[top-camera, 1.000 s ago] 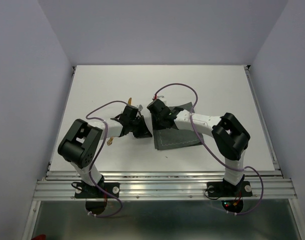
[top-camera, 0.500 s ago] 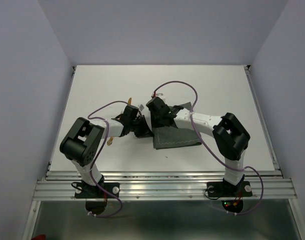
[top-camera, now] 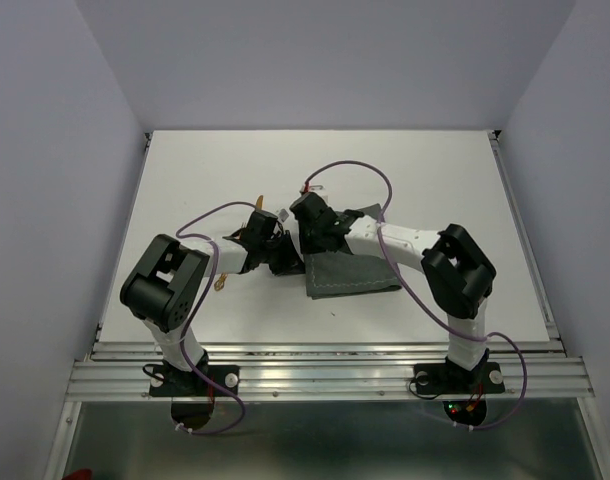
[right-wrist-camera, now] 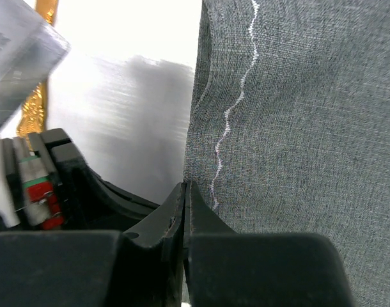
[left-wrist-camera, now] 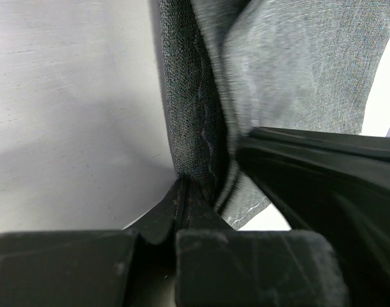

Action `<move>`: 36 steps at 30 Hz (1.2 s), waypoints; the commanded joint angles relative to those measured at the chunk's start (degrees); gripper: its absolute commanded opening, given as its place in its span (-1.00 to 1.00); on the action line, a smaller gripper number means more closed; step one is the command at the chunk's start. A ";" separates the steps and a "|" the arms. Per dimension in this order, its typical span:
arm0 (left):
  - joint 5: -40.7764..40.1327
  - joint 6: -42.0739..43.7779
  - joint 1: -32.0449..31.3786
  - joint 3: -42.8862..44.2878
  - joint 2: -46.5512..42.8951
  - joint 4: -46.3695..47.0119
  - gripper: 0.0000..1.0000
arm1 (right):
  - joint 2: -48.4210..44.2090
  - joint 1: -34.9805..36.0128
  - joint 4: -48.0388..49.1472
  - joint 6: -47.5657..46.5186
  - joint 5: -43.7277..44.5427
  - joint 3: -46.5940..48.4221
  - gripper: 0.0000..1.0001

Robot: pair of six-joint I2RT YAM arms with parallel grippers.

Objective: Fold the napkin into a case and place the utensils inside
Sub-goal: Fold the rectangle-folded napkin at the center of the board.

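The dark grey napkin (top-camera: 353, 274) lies right of centre on the white table, partly bunched up under the right arm. My left gripper (top-camera: 288, 262) is shut on the napkin's left edge; the left wrist view shows its jaws (left-wrist-camera: 182, 187) pinching the cloth (left-wrist-camera: 195, 121). My right gripper (top-camera: 317, 246) is shut on the same edge a little farther back; the right wrist view shows its jaws (right-wrist-camera: 186, 189) closed on the hemmed cloth (right-wrist-camera: 297, 128). One orange-brown utensil (top-camera: 260, 204) pokes out behind the left gripper and shows in the right wrist view (right-wrist-camera: 36, 105). Another utensil (top-camera: 220, 283) lies partly under the left forearm.
The two grippers are close together, nearly touching; the left one's black body (right-wrist-camera: 80, 179) fills the lower left of the right wrist view. A clear plastic piece (right-wrist-camera: 19, 45) is part of the left gripper. Purple cables (top-camera: 350, 170) loop over both arms. Bare white table (top-camera: 445, 190) lies all round.
The napkin has shifted slightly left, its shape about the same. The right gripper has shifted slightly left and back; the left gripper moved a little.
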 commanded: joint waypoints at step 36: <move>-4.08 2.91 4.05 23.11 3.56 -12.45 0.59 | -27.37 -18.50 4.07 4.47 0.84 -28.67 0.01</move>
